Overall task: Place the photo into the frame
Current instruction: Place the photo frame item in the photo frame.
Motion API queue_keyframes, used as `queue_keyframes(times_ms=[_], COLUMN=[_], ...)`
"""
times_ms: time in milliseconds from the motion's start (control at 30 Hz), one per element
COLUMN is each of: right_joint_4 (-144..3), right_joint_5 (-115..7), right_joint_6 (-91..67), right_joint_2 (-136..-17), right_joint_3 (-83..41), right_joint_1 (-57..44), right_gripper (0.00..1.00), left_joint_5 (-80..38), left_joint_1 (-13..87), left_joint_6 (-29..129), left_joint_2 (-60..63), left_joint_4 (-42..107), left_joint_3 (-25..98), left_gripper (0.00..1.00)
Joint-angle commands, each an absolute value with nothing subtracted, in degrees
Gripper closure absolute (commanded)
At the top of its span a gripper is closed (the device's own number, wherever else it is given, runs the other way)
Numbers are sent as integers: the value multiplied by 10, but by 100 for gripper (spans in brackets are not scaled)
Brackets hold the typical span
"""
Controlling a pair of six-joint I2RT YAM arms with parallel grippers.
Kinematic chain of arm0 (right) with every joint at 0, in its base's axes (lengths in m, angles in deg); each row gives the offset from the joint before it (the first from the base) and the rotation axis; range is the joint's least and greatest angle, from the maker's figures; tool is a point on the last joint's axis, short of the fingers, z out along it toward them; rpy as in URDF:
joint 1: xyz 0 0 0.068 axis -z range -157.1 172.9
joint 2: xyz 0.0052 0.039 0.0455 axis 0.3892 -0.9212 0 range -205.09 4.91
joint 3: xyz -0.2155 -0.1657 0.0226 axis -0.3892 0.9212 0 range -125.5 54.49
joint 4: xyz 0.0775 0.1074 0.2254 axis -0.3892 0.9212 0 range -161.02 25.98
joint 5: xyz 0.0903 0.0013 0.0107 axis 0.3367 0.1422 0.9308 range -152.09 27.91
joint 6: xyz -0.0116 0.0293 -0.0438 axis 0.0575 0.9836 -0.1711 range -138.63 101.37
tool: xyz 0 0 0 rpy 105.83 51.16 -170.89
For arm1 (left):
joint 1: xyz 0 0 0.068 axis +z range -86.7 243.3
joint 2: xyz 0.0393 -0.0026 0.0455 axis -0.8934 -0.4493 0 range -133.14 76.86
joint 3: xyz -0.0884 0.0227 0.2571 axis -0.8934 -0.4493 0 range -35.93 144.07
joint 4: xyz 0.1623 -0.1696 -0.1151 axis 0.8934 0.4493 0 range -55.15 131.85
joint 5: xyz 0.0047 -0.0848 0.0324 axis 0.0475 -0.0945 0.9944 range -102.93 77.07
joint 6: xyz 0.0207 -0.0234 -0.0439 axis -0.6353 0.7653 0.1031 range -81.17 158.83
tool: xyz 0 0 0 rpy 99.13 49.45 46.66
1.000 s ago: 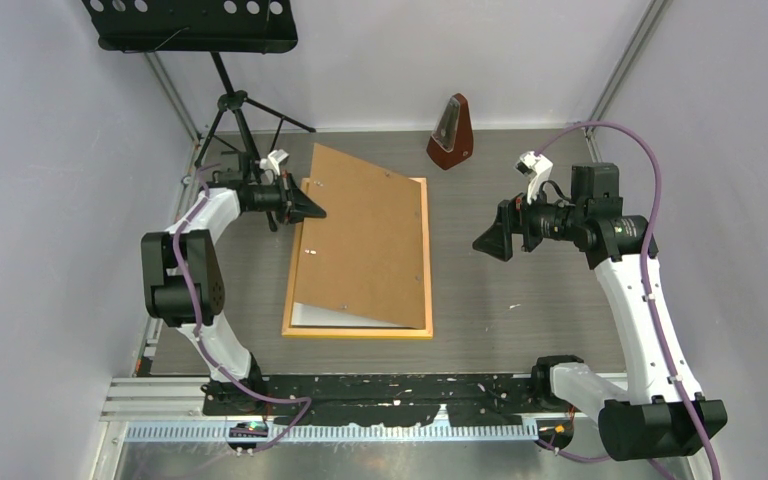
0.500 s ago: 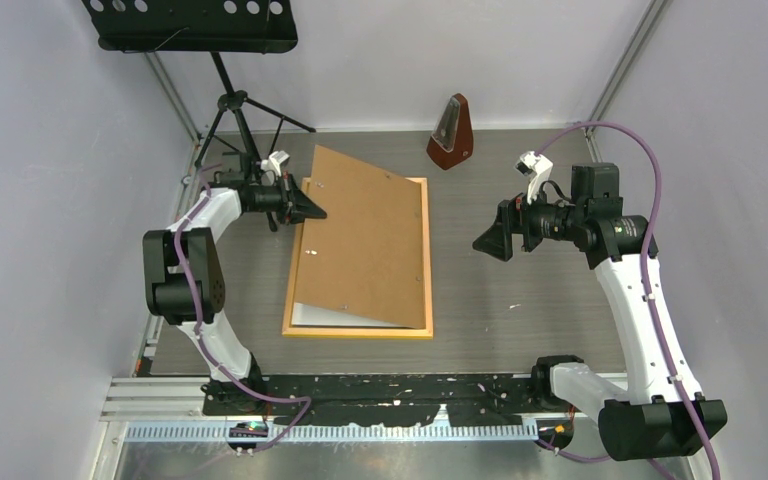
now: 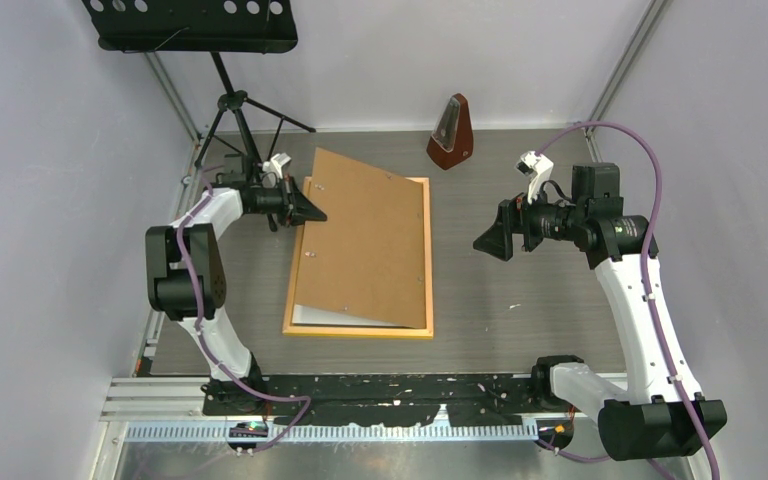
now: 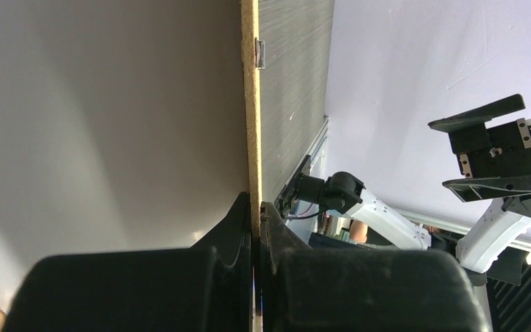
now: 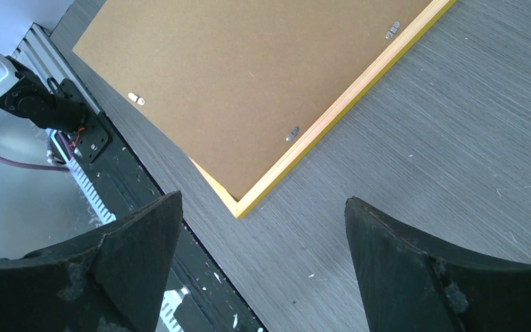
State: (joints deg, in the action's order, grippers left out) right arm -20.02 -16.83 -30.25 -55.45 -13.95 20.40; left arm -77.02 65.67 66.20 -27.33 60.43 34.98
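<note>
The frame (image 3: 428, 250) of yellow-orange strips lies flat on the table; its near right corner shows in the right wrist view (image 5: 346, 104). A plain brown backing sheet (image 3: 370, 235) lies askew over it, with its left edge raised. My left gripper (image 3: 318, 212) is shut on that left edge, and the board's edge runs between its jaws in the left wrist view (image 4: 256, 207). A pale sheet (image 3: 325, 316) shows in the frame under the board's near left corner; I cannot tell if it is the photo, as no printed side shows. My right gripper (image 3: 482, 243) is open and empty, held above the table to the right of the frame.
A brown metronome (image 3: 451, 132) stands at the back of the table. A black music stand (image 3: 195, 25) on a tripod stands at the back left, close behind my left arm. Grey walls close in on both sides.
My left arm has shifted very slightly; the backing sheet stays gripped and tilted. The right arm has not moved.
</note>
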Motion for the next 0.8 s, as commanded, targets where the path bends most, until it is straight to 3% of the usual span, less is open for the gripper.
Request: queue_keyframes(times_ms=[0, 400, 767], right_joint_4=[-212, -210, -210], right_joint_5=[-166, -166, -166], right_joint_6=[-298, -299, -301], right_joint_2=[-549, -552, -547], right_joint_3=[-146, -147, -140], right_joint_1=[206, 206, 206], right_gripper=[7, 7, 7], left_joint_5=[-788, -726, -628], left_joint_1=[654, 654, 654], left_joint_6=[627, 570, 530], left_joint_2=[-277, -303, -335], left_joint_4=[616, 669, 739], left_joint_3=[364, 371, 412], left_gripper=[100, 55, 33])
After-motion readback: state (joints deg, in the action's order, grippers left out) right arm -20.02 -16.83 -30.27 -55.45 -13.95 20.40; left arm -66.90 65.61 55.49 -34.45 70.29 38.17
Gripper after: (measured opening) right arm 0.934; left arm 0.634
